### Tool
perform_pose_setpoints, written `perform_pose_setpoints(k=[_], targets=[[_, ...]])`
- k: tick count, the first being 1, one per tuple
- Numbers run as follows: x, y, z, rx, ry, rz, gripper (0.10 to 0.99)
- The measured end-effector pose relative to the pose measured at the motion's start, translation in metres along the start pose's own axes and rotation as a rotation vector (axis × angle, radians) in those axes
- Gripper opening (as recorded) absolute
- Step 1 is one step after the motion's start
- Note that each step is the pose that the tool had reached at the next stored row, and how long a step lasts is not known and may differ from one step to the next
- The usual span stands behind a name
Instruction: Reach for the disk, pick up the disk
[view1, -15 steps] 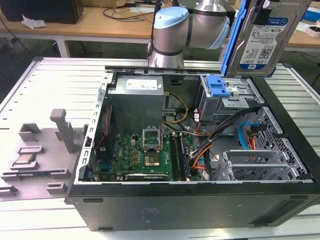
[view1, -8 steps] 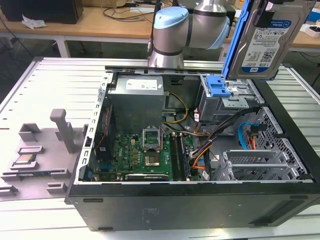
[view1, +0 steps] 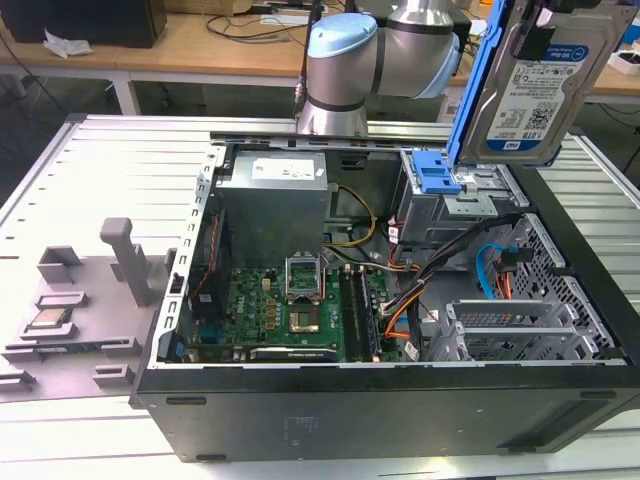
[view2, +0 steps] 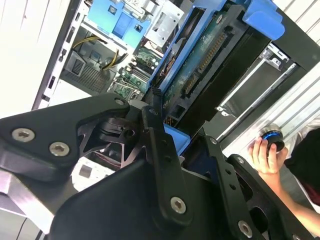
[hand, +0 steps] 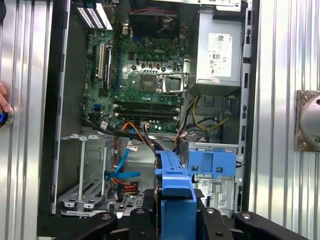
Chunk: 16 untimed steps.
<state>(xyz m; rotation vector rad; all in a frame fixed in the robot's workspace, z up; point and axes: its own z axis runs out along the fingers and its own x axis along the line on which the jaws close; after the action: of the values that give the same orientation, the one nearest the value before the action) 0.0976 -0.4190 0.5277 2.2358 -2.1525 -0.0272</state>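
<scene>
The disk (view1: 535, 90) hangs in the air above the open computer case's far corner, on the exterior view's right. It is a silver hard drive with a white-and-blue label, and a bright blue carrier (view1: 470, 90) frames it. It stands nearly on edge, label facing the camera. In the second wrist view my gripper (view2: 175, 136) is shut on the carrier's blue edge, and the disk's green circuit side (view2: 205, 55) stretches away from the black fingers (view2: 155, 135). The first wrist view has the blue carrier (hand: 175, 187) edge-on between the gripper's fingers (hand: 145, 212).
Below lies the open black computer case (view1: 380, 410) with its motherboard (view1: 290, 310), grey power supply (view1: 275, 195) and blue-fronted drive bay (view1: 438, 178). A grey fixture tray (view1: 75, 300) with a small CPU chip (view1: 50, 320) sits at the exterior view's left. A person's hand (view2: 265, 155) rests on a knob beside the case.
</scene>
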Motion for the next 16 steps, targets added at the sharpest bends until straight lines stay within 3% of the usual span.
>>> perform_pose_setpoints(k=[16], targets=[[0.0223,0.0008,0.0006,0.0,-0.0001,0.0,0.369]])
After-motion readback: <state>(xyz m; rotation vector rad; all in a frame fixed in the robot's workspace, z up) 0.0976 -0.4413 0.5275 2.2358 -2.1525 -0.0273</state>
